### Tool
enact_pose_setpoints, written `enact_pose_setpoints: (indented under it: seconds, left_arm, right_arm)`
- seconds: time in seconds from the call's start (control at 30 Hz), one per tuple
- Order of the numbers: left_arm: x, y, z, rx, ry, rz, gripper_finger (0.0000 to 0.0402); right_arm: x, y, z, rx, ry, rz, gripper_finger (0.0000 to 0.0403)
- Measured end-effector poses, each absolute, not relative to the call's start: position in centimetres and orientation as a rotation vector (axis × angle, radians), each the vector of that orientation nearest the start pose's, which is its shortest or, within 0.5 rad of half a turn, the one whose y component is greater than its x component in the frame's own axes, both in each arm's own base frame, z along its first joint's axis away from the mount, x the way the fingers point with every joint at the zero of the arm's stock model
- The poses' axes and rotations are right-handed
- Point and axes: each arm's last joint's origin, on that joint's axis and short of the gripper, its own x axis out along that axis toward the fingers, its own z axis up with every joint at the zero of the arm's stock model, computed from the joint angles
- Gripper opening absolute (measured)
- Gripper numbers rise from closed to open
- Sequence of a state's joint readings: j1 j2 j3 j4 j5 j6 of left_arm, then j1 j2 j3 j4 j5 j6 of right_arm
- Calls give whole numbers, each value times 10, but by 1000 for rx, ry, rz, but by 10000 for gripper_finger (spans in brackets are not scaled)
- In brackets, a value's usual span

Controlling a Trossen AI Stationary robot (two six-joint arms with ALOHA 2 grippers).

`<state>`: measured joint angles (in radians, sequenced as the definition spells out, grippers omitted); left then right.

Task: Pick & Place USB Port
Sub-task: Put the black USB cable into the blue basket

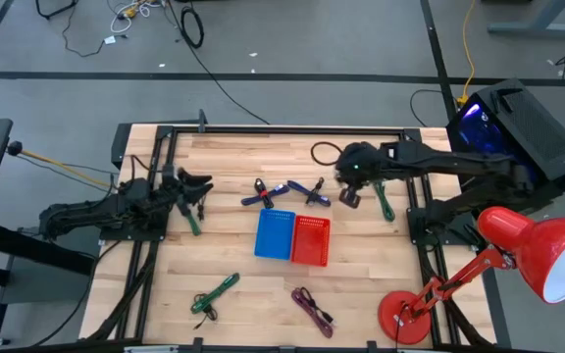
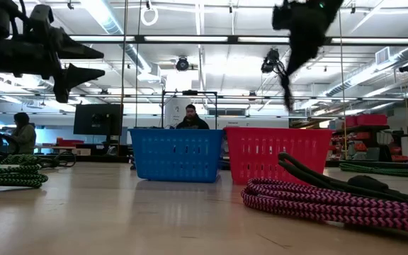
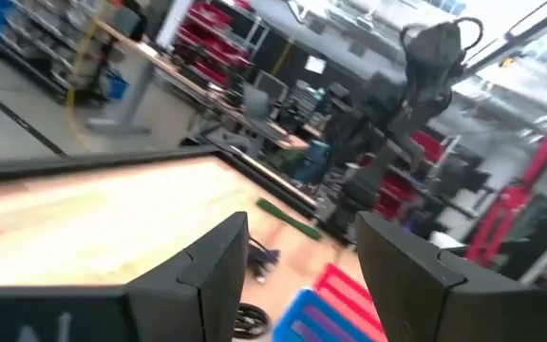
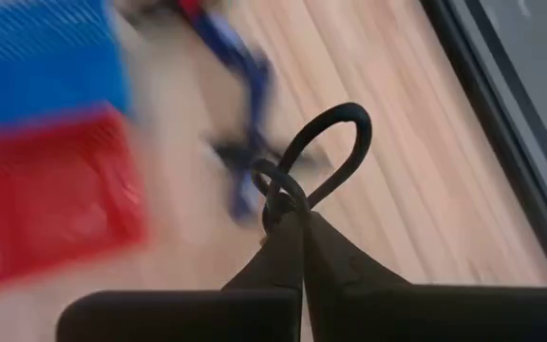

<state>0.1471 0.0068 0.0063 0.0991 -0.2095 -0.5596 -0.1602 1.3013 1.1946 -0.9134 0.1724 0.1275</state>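
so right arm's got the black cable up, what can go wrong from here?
1. The right end effector pinches the black cable only at its looped end, so it could slip out in transit.
2. In the low view the cable dangles above the red basket; the trailing end may drape over the rim or land outside.
3. Blue cables lie close by and could snag.

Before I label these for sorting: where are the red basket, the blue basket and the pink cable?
red basket [image 1: 311, 241], high view, its mesh floor.
blue basket [image 2: 176, 154], low view, its front wall.
pink cable [image 2: 317, 200], low view, its coiled strands.
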Motion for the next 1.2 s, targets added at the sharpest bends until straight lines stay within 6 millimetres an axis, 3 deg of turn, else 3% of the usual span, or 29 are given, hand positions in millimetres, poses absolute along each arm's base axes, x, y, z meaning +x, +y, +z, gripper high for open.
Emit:
enact_pose_setpoints:
  seconds: [0.27, 0.47, 0.67, 0.93, 1.2]
  left_arm:
    - [98, 10, 183, -537, -196, 20, 202]
    - [109, 6, 186, -431, -205, 55, 202]
    - [127, 0, 192, -403, -163, 0, 202]
    - [180, -13, 225, -198, -39, -40, 202]
    - [234, -13, 222, -112, 119, -11, 202]
  right_arm:
    - [284, -20, 321, 23, 711, -147, 0]
    - [316, -2, 322, 7, 503, 38, 0]
    - [343, 7, 306, 9, 446, 132, 0]
    - [361, 17, 295, 15, 384, 184, 0]
    - [361, 31, 299, 1, 341, 223, 0]
